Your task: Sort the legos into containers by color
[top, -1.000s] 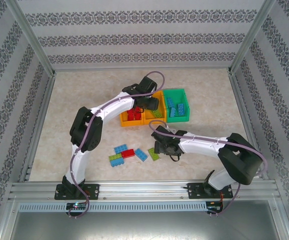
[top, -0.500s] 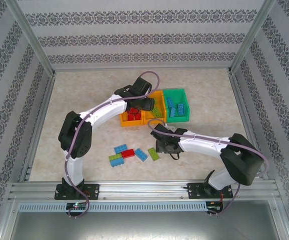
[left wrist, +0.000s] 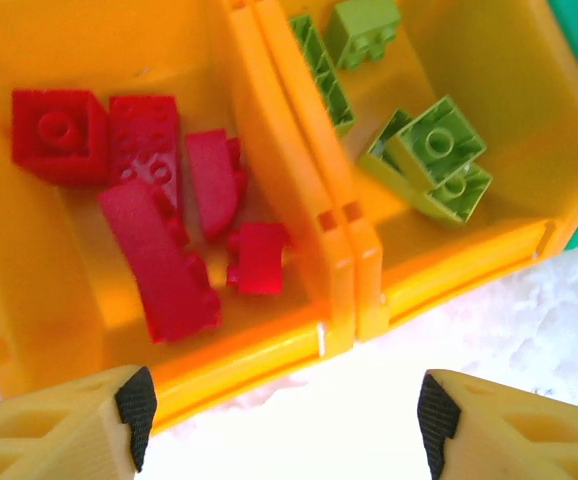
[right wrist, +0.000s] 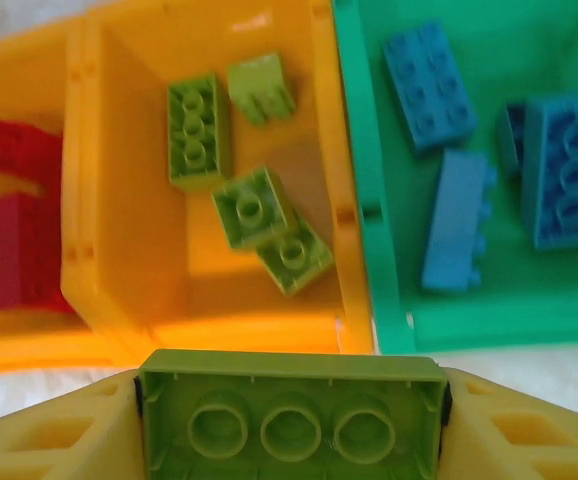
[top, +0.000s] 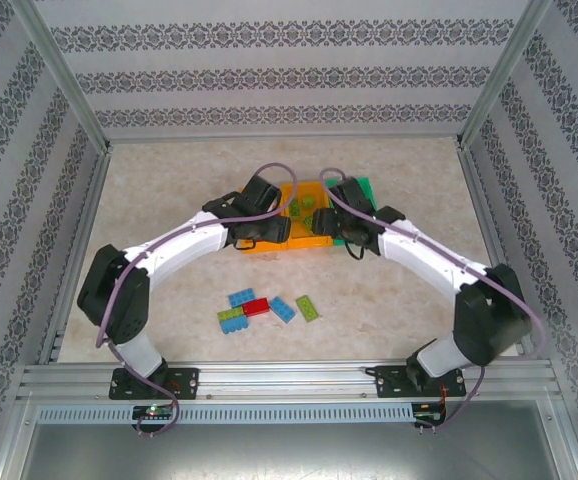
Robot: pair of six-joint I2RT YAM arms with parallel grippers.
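Three containers stand joined in a row. The left orange bin (left wrist: 29,300) holds several red legos (left wrist: 154,245). The middle orange bin (right wrist: 134,250) holds light green legos (right wrist: 254,205). The green bin (right wrist: 369,160) holds blue legos (right wrist: 429,70). My left gripper (left wrist: 287,410) is open and empty above the table, just before the two orange bins' near wall. My right gripper (right wrist: 291,420) is shut on a light green brick (right wrist: 291,410), underside up, at the near rim of the middle bin. From above, the left gripper (top: 269,228) and right gripper (top: 331,215) flank the bins (top: 304,205).
Loose legos lie on the table in front of the bins: three blue (top: 240,297), one red (top: 257,306) and two green. Both arms arch in from the sides. Metal frame rails and patterned walls bound the table.
My left gripper opened and drew back from over the middle bin toward the near side. My right gripper shut on a green brick by the loose pile and carried it up to the bins.
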